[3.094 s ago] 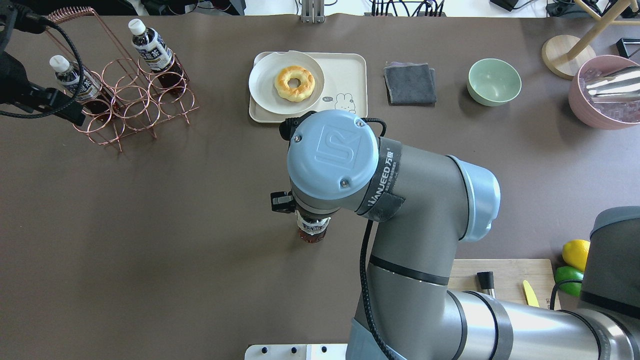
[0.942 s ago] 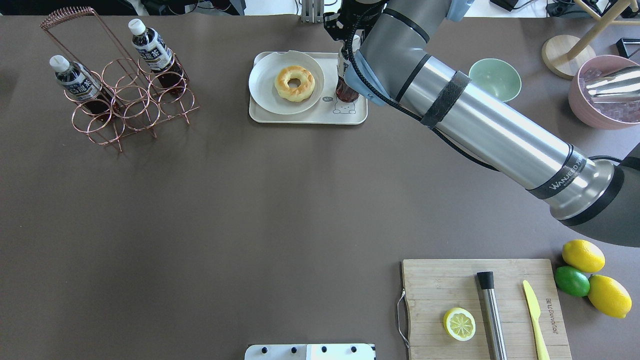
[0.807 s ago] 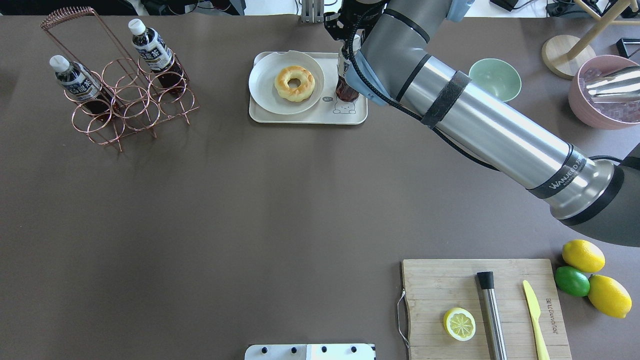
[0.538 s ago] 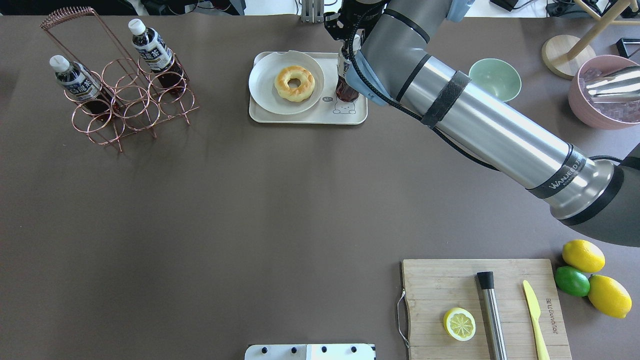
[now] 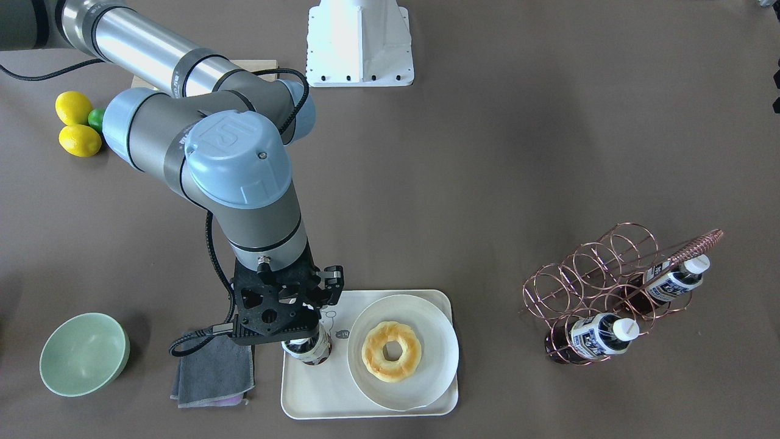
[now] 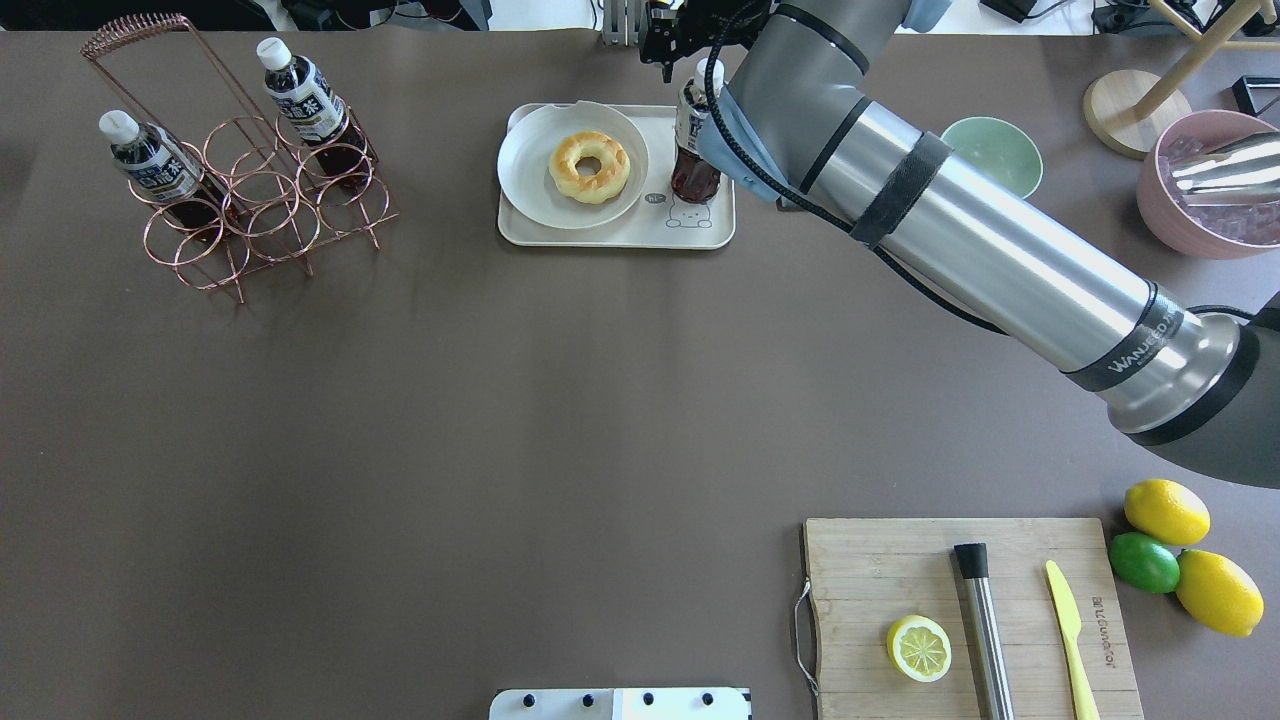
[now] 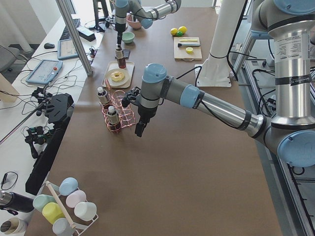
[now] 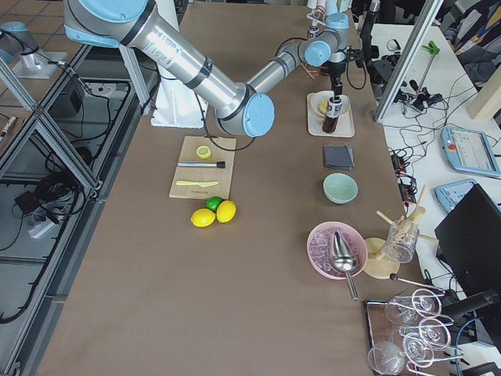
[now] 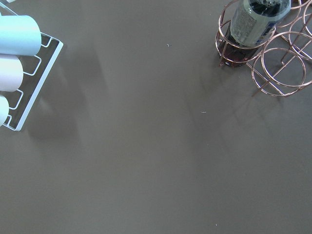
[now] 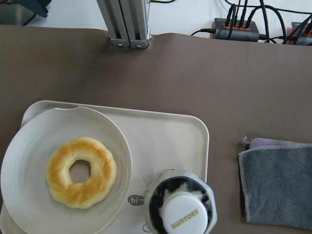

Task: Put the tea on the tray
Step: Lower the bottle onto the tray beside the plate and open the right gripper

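Overhead exterior view: the tea (image 6: 694, 150) stands upright on the tray (image 6: 610, 238), in its right-hand part, white cap up. The right gripper (image 5: 298, 329) hangs directly above the cap without touching the bottle. The right wrist camera looks straight down on the cap and shows no finger, so I cannot tell whether the fingers are spread or closed.

The bottle stands just beside the round plate (image 6: 525, 185) that holds a doughnut (image 6: 590, 167), with a narrow gap between them. It is also near the tray's rim on the side of the grey cloth (image 5: 213, 366), which lies on the table just outside that rim. A green bowl (image 5: 84, 353) sits farther along.

A wide stretch of brown table (image 6: 500, 420) separates the tray from the copper wire rack (image 6: 262, 205), which holds two more bottles. The left gripper (image 7: 140, 132) hovers near that rack. It shows only from the side, so its finger state cannot be told.
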